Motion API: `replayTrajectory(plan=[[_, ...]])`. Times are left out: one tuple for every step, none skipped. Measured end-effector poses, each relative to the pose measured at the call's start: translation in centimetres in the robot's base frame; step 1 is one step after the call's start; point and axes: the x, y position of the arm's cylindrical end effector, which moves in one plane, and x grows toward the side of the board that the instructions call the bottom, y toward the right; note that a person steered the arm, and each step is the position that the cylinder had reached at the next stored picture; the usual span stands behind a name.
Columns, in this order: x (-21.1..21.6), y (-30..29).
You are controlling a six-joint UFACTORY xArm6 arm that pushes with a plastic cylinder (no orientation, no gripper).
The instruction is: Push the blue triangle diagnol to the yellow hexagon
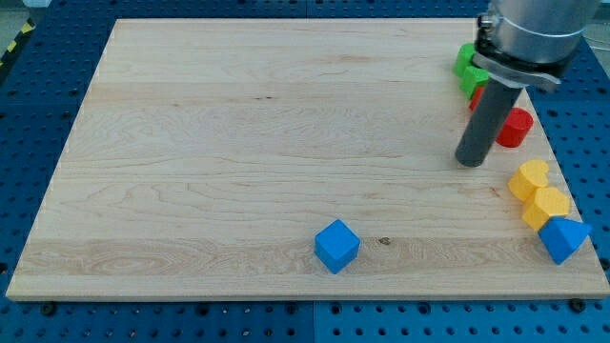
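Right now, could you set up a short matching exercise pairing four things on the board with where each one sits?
Things:
1. blue cube
2. blue triangle
3. green blocks
4. my tip

Places:
A. at the view's top right, partly behind the arm
B. alone near the view's bottom edge, right of centre
C. on bare wood, left of the red blocks and yellow blocks
D. the view's bottom right corner, just below the yellow blocks

Pairs: 1-B, 2-D, 3-A, 4-C
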Motion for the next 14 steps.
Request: replayTrajectory(plan=[[-0.3,1.6],[-0.5,3.4],[-0.5,5.3],[-0.5,7.5],[-0.5,9.2],[-0.5,9.3],[0.3,10.4],[0.5,11.2],[0.5,11.3],[0.9,12.2],[0.9,12.2],[0.9,12.2],[2.3,13.0],[3.4,14.3]])
